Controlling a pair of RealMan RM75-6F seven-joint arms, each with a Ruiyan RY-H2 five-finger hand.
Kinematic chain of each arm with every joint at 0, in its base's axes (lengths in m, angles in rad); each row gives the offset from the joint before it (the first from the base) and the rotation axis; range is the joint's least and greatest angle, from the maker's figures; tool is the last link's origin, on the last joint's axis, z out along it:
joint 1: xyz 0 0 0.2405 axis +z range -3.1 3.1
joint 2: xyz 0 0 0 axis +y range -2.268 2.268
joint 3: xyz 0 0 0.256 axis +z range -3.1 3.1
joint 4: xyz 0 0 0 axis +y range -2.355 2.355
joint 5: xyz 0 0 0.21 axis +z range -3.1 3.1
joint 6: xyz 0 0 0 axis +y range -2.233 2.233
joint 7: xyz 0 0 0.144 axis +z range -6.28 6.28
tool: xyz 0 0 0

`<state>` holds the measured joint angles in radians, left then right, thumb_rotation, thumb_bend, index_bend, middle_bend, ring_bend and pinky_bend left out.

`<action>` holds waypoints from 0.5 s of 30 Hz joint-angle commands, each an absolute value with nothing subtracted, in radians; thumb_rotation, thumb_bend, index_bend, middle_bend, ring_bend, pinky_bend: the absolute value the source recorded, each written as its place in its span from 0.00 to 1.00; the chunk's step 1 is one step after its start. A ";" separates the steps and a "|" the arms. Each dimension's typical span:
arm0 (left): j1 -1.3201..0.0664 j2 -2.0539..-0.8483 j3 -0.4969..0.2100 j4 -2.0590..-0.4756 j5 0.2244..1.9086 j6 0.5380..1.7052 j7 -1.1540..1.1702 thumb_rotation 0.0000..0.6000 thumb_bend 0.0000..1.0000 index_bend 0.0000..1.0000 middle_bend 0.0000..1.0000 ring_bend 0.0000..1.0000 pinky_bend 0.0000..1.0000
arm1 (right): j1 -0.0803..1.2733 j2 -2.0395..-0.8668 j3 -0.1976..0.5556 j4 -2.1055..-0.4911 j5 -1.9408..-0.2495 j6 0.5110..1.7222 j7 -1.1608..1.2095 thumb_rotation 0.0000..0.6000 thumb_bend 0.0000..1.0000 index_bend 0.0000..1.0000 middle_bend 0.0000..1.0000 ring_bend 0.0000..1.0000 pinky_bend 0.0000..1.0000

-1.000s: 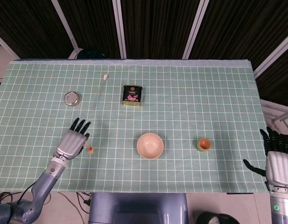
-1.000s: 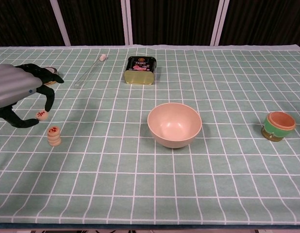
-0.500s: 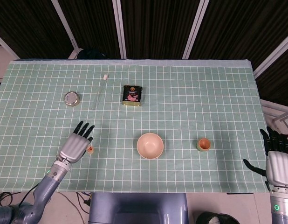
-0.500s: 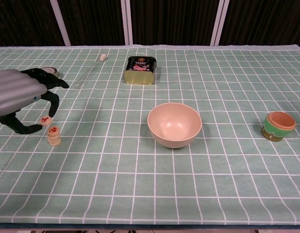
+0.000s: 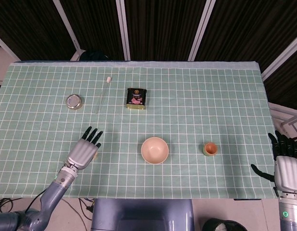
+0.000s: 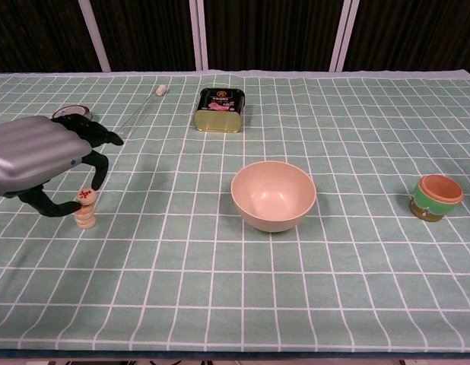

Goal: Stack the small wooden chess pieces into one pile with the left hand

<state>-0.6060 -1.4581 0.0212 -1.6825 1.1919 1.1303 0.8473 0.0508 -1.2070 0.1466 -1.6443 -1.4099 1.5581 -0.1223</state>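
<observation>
From the head view we look down on the bench [image 5: 187,96], covered in a green checked cloth. The left robot hand [image 5: 83,150] sits near the left front of the bench, palm down, dark fingers [image 5: 93,137] pointing away from us. It covers the chess pieces here, so we cannot see them in this view. The right robot hand [image 5: 285,166] hangs off the right front corner, well apart from everything, fingers spread and holding nothing. A pink bowl [image 5: 154,149] stands near the front centre, an orange-and-green cup [image 5: 210,148] to its right. Further back we have a dark tin [image 5: 136,98], a round metal lid [image 5: 74,101] on the left, and a thin stick with a white tip [image 5: 103,93] between them.

Switching to the chest view, the left robot hand [image 6: 37,156] comes in from the left edge, and we see it pinching a chess piece [image 6: 84,196] between thumb and finger. That piece, marked in red, sits tilted on top of the small pile of chess pieces [image 6: 85,217], touching it. The pile stands on the cloth, left of the bowl [image 6: 274,195]. The cup [image 6: 436,197] is far right, the tin [image 6: 220,109] at the back. The right robot hand is out of this view.
</observation>
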 commanded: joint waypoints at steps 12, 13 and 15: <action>-0.600 -1.459 0.023 -1.676 1.183 1.130 0.857 1.00 0.31 0.46 0.07 0.00 0.00 | 0.051 -1.207 0.147 -1.645 -1.410 1.559 -0.123 1.00 0.23 0.09 0.01 0.00 0.00; -0.599 -1.459 0.023 -1.674 1.183 1.130 0.855 1.00 0.31 0.46 0.07 0.00 0.00 | 0.050 -1.207 0.147 -1.645 -1.410 1.559 -0.123 1.00 0.23 0.09 0.01 0.00 0.00; -0.597 -1.458 0.023 -1.672 1.181 1.130 0.853 1.00 0.31 0.46 0.07 0.00 0.00 | 0.051 -1.207 0.146 -1.645 -1.410 1.558 -0.123 1.00 0.23 0.09 0.01 0.00 0.00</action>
